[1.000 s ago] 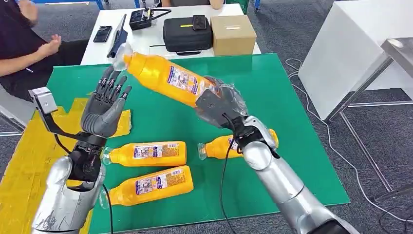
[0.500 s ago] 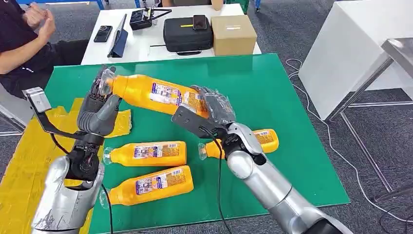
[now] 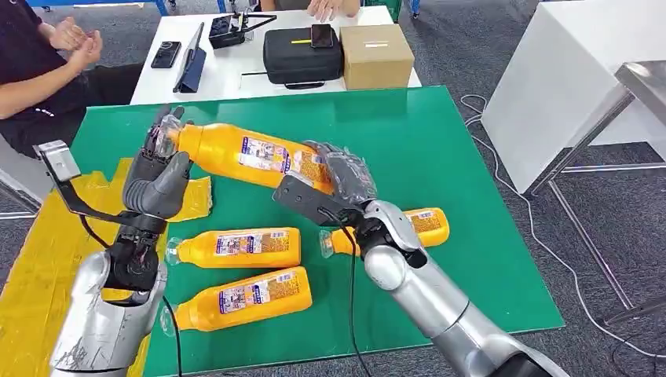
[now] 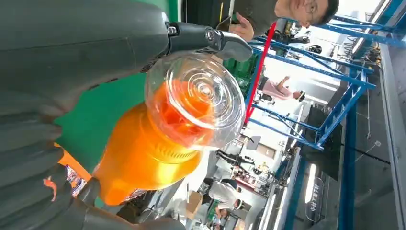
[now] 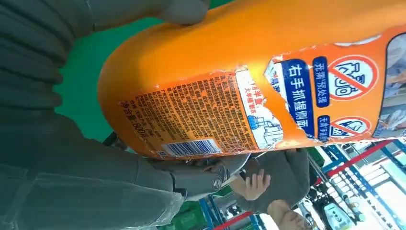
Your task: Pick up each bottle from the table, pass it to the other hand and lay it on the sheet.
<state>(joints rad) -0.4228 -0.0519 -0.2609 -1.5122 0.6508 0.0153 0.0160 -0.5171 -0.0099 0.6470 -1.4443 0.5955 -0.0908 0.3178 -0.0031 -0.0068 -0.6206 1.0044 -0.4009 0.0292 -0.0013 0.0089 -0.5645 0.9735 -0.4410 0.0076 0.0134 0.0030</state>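
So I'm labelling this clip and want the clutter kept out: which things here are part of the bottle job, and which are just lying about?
Part of the job:
- held bottle, between the right hand and left hand
- three bottles lying on the green table
- yellow sheet

Just lying about:
- black case
- cardboard box
- phone
- white desk

The green surface carries three orange bottles lying on their sides: two near the front-left, one partly hidden. A crumpled yellow sheet seems to drape its left edge.
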